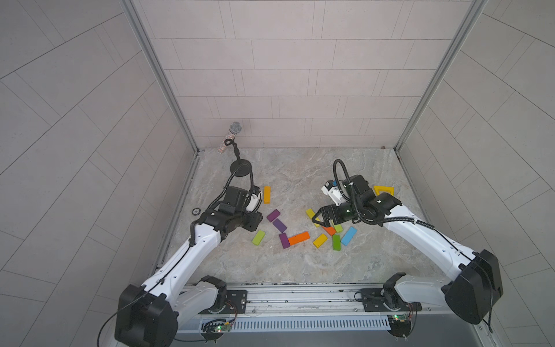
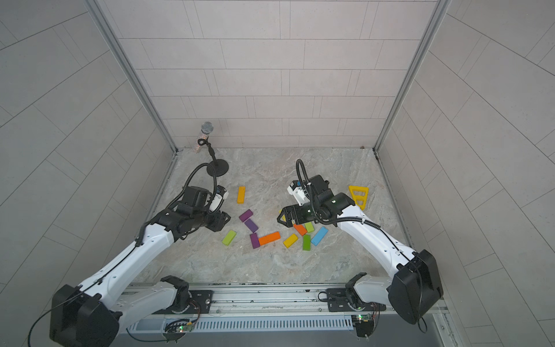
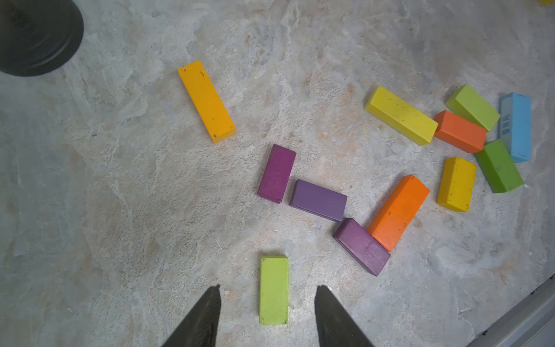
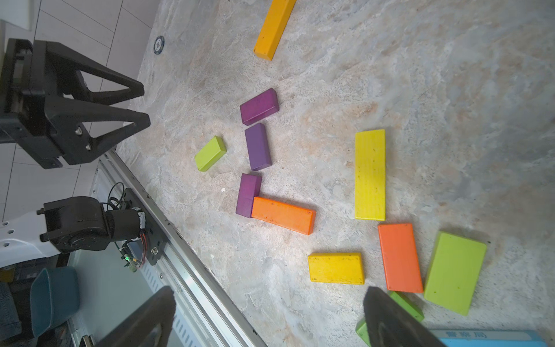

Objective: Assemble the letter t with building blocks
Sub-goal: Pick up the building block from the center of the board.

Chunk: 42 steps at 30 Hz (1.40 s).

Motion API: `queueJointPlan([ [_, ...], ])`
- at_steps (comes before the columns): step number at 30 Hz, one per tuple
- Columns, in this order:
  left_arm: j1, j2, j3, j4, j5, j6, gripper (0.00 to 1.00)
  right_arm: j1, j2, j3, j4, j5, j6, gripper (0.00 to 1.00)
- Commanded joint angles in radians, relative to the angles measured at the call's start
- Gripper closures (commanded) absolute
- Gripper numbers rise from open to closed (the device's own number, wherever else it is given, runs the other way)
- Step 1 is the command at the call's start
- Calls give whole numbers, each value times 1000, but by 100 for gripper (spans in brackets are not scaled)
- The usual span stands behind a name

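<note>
A marbled grey tabletop (image 1: 285,264) sits inside pale tiled walls. In both top views the building blocks (image 1: 320,240) lie flat and loose at mid-table. Three purple blocks (image 1: 279,225) form a bent line, the nearest touching a long orange block (image 1: 299,238). A lime block (image 1: 259,237) lies apart on the left arm's side, and a long amber block (image 1: 266,194) lies alone farther back. Yellow, orange, green and light blue pieces cluster beneath the right gripper (image 1: 313,220), whose fingers stand wide. In a top view a yellow triangular frame (image 2: 359,196) lies behind the right arm and a microphone (image 2: 207,127) on a stand sits in the far corner.

The left wrist view shows the left gripper (image 3: 268,287) partly spread and empty. Its fingertips (image 3: 213,300) sit either side of the lime block's near end without touching it; how high above the block they are is hard to judge here.

The right wrist view shows the right gripper's dark fingers (image 4: 387,318) spread wide with nothing between them, one overlapping a dark green block (image 4: 407,305). The left gripper hangs clear above the table, with a narrow gap between its tips.
</note>
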Motion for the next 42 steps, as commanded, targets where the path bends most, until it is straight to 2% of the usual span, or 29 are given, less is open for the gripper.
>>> queueJointPlan([
  [1,-6,-7,-56,74,54,64,45,5,-23,-4,-8,-9,-17,0],
  [11,-74,67,-71,81,28,120,45,5,-39,-14,-11,8,-7,0],
  [19,-104,128,-65,-9,-54,269,45,4,-30,-9,-22,10,-9,0],
  [30,-147,223,-44,-51,-69,332,43,5,-19,-4,-22,7,-5,0],
  [42,-174,363,4,-65,-141,314,43,5,-9,-4,-22,4,-15,0],
])
